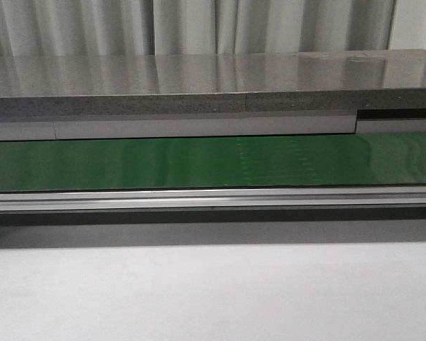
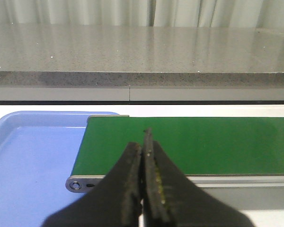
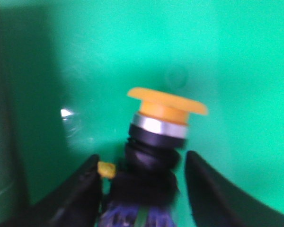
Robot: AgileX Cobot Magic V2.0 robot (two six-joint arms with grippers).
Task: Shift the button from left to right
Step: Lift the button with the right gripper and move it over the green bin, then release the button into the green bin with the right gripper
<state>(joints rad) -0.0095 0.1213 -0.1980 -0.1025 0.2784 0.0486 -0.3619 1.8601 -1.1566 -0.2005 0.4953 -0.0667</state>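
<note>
In the right wrist view the button [image 3: 166,108] fills the middle: a yellow-orange cap, a silver ring and a black body with blue marks at its base. It is blurred. It stands between the fingers of my right gripper [image 3: 142,158], whose jaws are apart, with a gap showing beside the right finger [image 3: 213,189]. Behind it is a bright green surface [image 3: 227,56]. My left gripper [image 2: 144,140] is shut and empty, over the left end of the green belt [image 2: 203,142]. The front view shows no button and no gripper.
A blue tray [image 2: 28,161] lies beside the belt's left end. The belt [image 1: 163,163] runs across the front view with an aluminium rail [image 1: 199,197] in front and a grey stone counter [image 1: 199,78] behind. A dark wall [image 3: 0,118] edges the green surface.
</note>
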